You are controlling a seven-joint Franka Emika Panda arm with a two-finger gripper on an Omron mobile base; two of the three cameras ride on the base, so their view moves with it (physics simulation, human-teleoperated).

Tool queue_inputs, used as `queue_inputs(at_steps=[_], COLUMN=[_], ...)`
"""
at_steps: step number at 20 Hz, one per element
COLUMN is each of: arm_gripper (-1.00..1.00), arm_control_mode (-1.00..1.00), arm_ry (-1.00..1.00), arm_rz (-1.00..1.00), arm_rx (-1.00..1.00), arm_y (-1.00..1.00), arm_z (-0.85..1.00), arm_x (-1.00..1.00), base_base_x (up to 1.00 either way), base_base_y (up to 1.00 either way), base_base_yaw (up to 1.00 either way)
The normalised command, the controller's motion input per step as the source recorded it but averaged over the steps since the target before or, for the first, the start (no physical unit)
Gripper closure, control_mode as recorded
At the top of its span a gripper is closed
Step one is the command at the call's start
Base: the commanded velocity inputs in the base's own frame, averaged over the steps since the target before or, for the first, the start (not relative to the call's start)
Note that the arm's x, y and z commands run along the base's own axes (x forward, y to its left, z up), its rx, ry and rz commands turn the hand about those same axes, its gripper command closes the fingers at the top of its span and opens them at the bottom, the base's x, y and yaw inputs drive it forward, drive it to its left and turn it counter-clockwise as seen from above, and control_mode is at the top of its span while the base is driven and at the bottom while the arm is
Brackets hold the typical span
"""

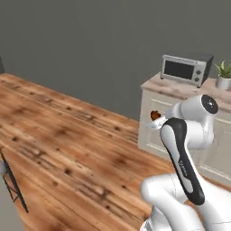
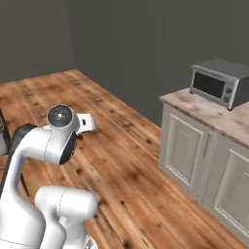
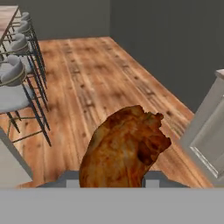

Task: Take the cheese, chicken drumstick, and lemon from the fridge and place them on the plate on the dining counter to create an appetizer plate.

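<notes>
While the arm stands folded at lower right of the left base view, the gripper (image 1: 155, 120) is pinched on the chicken drumstick (image 1: 154, 115), seen there as a small reddish-brown lump right of centre, level with the white cabinet (image 1: 151, 122) front. At lower centre of the hand view the drumstick (image 3: 124, 148) sits between the fingertips, above wooden floor (image 3: 92, 87). Grey stools (image 3: 13, 83) line the upper left. A toaster oven (image 2: 219, 82) rests on the cabinet top at upper right of the right base view.

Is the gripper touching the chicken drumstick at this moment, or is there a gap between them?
Touching. In the hand view the chicken drumstick sits wedged between the gripper fingers, hiding their tips, carried in the air above the wooden floor.
</notes>
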Motion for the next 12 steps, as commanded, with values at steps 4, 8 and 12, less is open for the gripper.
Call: queue_inputs(at_steps=[4, 8, 12], arm_gripper=[1.00, 1.00, 1.00], arm_control_mode=[1.00, 1.00, 1.00], arm_ry=[0.00, 0.00, 0.00], arm_rz=[0.00, 0.00, 0.00], arm_rx=[0.00, 0.00, 0.00], arm_y=[0.00, 0.00, 0.00], arm_z=[0.00, 0.00, 0.00], arm_x=[0.00, 0.00, 0.00], base_base_x=[1.00, 1.00, 1.00], base_base_y=[0.00, 0.00, 0.00], base_base_yaw=[0.64, 0.59, 0.51])
